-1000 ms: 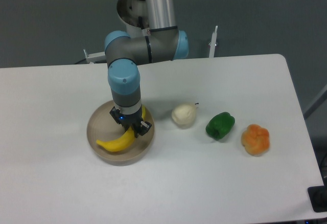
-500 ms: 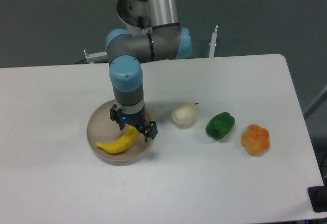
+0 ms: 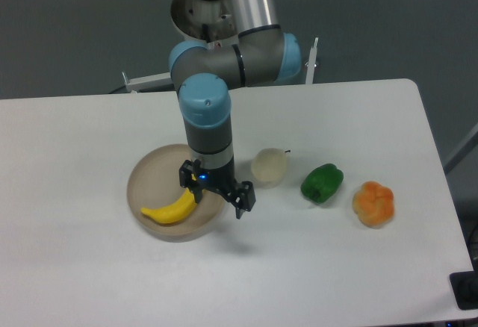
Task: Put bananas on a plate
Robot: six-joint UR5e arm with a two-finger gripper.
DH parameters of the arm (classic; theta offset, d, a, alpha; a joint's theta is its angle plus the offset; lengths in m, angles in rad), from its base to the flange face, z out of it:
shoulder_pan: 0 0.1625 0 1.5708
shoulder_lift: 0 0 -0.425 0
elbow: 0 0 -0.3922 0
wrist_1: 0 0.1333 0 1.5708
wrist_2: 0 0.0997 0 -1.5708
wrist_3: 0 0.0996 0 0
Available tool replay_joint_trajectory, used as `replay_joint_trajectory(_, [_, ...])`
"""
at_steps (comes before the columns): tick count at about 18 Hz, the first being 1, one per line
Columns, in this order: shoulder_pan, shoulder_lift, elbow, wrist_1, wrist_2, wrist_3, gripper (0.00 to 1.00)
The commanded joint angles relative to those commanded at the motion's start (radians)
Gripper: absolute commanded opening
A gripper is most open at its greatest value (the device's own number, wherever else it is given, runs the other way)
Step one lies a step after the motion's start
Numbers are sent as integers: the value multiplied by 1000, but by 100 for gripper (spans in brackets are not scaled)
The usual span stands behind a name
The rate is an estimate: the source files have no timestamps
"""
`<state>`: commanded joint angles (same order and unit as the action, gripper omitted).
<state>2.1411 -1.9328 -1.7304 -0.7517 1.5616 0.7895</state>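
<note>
We noted the two-finger black gripper [image 3: 216,195] spread wide and holding nothing, its fingers [image 3: 241,195] hanging over the right-hand rim of the round shallow beige-grey plate [image 3: 149,174]. The curved, smooth bright-yellow toy banana [image 3: 172,207] lay inside the plate, just left of and a little below the fingers as the camera saw them, its near tip close under the left finger; we could not tell whether it touched. Its long axis ran from that tip down and away to the left, toward the plate's front rim, with the curve bowing downward.

Surface looked glossy, hard plastic, no give expected. The plate looked matte, with a low raised rim that should keep the banana from rolling out. We judged the placing done, so any coming move would be a retreat up and away from the banana, to the right.

Right of the fingers, in a row: a cream-white roundish fruit with a short stem [image 3: 269,166] nearest, then a lumpy green pepper [image 3: 322,183], then an orange lobed fruit [image 3: 373,203], all on the white smooth table [image 3: 336,267]
</note>
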Motion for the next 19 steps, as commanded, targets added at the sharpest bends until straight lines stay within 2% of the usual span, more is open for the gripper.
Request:
replay_joint_trajectory(4, [72, 28, -3, -5, 6, 155, 100])
replay_joint_trajectory(9, [140, 41, 2, -15, 106, 388, 100])
replay_joint_trajectory(13, [186, 35, 23, -15, 107, 442, 100])
replay_joint_trajectory(19, [204, 32, 52, -11, 97, 445, 100])
